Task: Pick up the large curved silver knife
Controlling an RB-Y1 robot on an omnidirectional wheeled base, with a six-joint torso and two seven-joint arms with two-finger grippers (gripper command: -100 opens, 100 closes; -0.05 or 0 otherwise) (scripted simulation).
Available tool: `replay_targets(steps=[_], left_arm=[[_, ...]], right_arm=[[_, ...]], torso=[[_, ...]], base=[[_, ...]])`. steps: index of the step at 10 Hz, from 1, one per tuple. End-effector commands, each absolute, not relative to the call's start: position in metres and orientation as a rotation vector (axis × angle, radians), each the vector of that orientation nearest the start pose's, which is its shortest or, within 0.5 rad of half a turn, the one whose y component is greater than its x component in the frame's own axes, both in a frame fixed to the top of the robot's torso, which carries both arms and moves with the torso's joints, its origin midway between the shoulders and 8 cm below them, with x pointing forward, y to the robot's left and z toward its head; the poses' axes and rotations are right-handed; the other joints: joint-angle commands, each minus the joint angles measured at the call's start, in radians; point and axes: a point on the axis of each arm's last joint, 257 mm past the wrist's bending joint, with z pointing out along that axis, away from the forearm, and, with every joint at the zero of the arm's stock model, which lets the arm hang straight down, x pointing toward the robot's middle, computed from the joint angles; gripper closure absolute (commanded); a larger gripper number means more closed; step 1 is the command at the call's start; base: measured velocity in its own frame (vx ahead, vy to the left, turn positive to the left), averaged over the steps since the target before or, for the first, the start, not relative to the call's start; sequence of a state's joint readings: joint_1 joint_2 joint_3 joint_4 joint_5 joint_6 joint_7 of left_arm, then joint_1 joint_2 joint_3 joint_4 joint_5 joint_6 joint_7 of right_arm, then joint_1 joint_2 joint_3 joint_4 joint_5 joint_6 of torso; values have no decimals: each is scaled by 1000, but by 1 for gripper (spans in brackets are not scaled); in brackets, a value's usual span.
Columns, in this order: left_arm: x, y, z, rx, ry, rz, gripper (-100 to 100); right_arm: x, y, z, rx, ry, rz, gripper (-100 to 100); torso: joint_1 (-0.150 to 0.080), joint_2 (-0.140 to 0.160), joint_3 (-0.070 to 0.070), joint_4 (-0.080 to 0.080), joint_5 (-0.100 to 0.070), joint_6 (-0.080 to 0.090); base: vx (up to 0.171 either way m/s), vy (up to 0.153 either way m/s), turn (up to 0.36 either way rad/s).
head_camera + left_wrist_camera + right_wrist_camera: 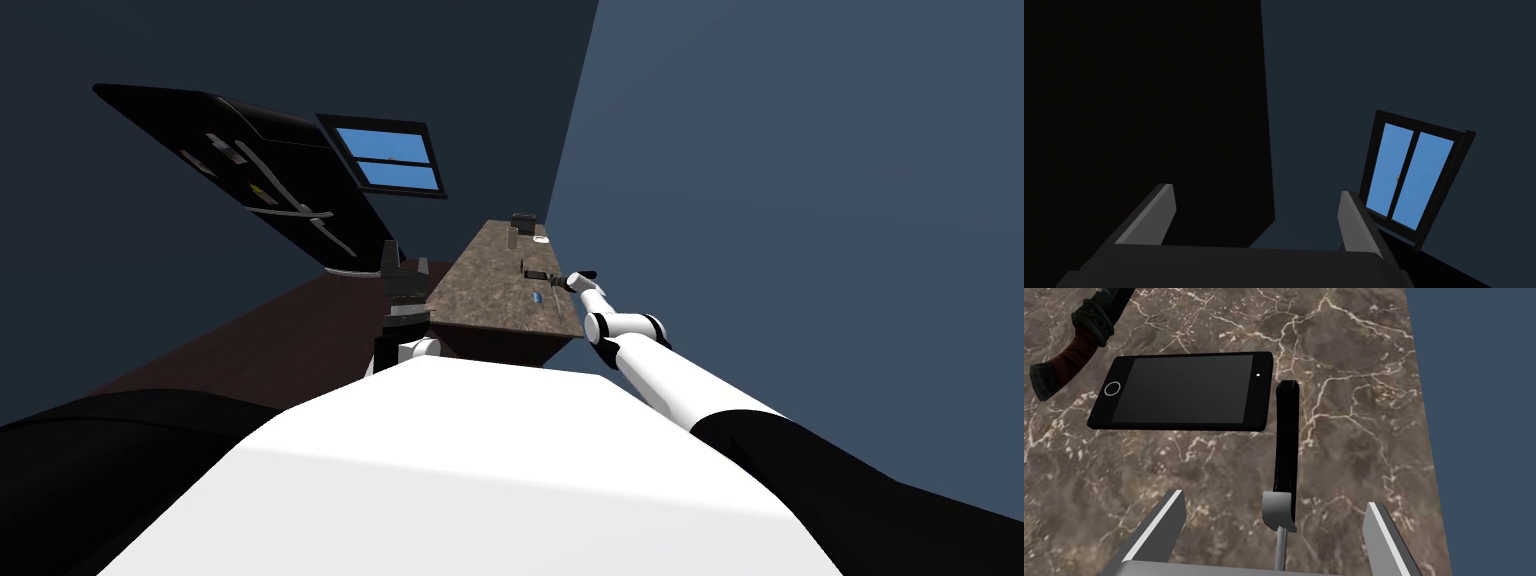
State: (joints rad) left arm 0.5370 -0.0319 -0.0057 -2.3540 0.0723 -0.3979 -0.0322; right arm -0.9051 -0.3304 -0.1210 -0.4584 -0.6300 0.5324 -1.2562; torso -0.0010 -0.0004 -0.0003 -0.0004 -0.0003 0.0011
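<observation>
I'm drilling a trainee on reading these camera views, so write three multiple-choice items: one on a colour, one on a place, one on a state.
1. Colour of the phone? A white B black C red
2. Where is the black-handled knife? A on the floor B on the counter, at the right claw C on a shelf
3. The right claw is? A open B shut on the knife C shut, empty
Key: 1 B, black casing and screen; 2 B, its grey collar lies between the fingers; 3 A, fingers stand wide apart.

Camera behind right tool point(1275, 499), close over counter point(1364, 428)
</observation>
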Motion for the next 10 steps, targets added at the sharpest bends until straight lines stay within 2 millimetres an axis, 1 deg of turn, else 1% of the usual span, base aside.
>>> replay_targets(steps=[1,2,3,4,5,7,10], left_arm=[[342,293,26,-761,592,-1298,0],[342,293,26,-761,592,-1298,0],[342,293,26,-761,592,-1298,0],[342,293,26,-762,592,-1298,0],[342,293,26,-762,592,-1298,0],[342,293,26,-761,592,-1298,0],[342,293,26,-761,592,-1298,0]], right_arm=[[680,-275,-294,-2712,50,-1296,-100],[680,-275,-294,-2712,53,-1293,0],[676,-276,-297,-2708,37,-1286,-100],[673,-276,-299,-2703,21,-1279,-100],[667,-278,-305,-2705,9,-1260,-100],[665,-278,-302,-2694,-13,-1268,-100],[665,-278,-302,-2694,-13,-1268,-100]], torso=[[0,0,0,0,0,0],[0,0,0,0,0,0],[1,1,0,0,0,0],[3,-1,0,0,0,0],[5,-3,-2,-1,1,0],[3,2,1,0,1,0],[1,1,1,0,0,0]], base=[[5,-6,2],[0,0,0],[34,35,-82],[79,81,-133],[-10,36,-79],[-23,31,-89],[1,-2,5]])
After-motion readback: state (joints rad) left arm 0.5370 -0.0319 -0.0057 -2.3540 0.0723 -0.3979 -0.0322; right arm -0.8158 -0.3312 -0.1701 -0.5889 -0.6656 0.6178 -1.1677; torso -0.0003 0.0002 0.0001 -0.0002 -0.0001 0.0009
